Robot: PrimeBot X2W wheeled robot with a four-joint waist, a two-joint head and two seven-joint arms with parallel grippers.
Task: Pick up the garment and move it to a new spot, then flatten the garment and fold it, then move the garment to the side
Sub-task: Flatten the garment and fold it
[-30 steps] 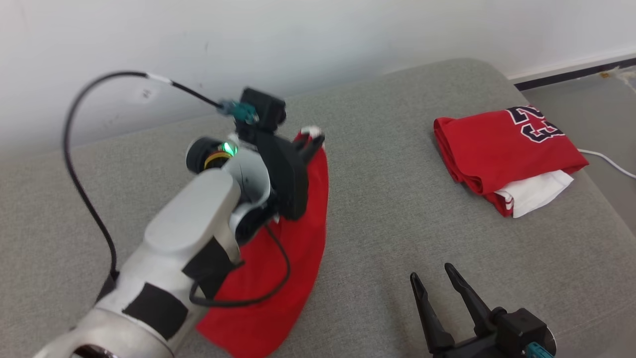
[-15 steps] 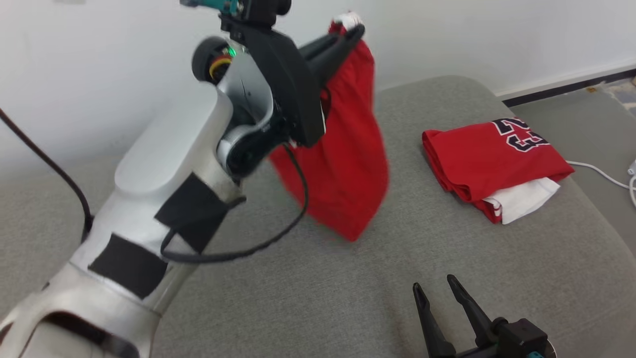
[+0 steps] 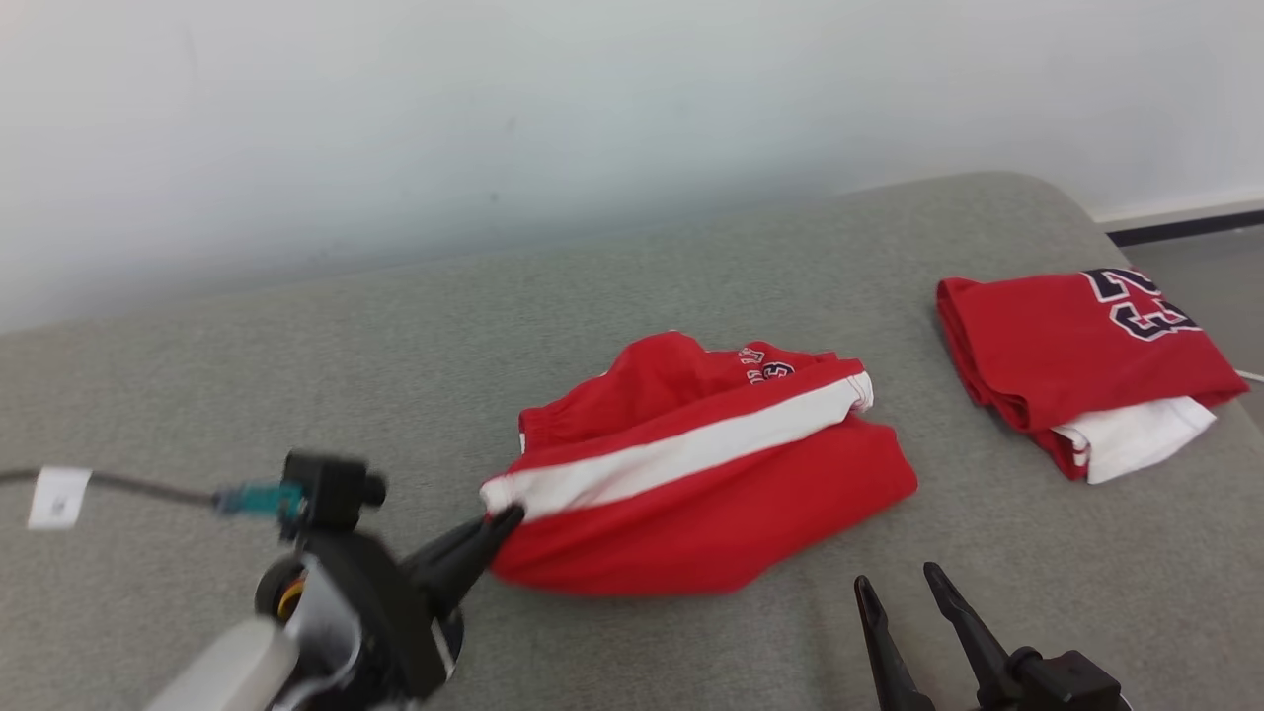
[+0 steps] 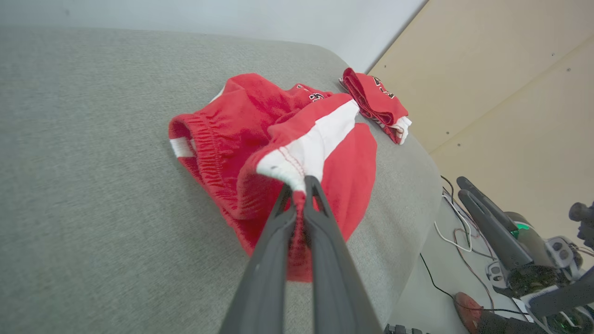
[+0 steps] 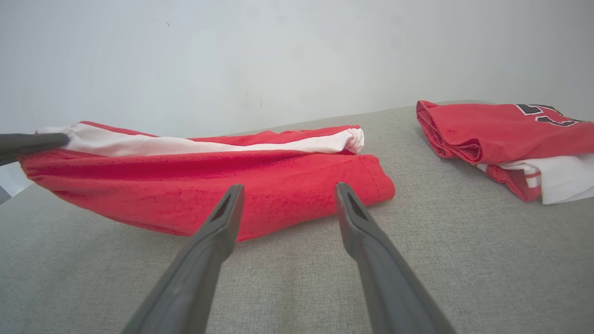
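Since half a second ago, the shorts have been brought down from the air, where they hung from the raised left gripper, and laid on the cushion. The arm has been lowered to the bottom left of the head view, and the camera itself has also shifted.

In the head view, the shorts are seen crumpled near the middle of the cushion, with a white stripe running across them. Their near-left corner is pinched at the white band by the clenched fingers of the left gripper. The right gripper is seen at the bottom right, just short of the shorts, its fingers spread and holding nothing. A folded jersey lies well apart at the right end, below a pale wall.

In the left wrist view, the fingers are seen pressed together on the stitched white corner of the shorts, which is lifted slightly off the cushion. The elastic waistband is turned towards the left of that view. The jersey lies beyond, near the cushion's far edge, and cables trail on the floor.

In the right wrist view, the parted fingers of the right gripper point at the shorts without touching them. The left gripper's fingertip is seen at the shorts' left end.
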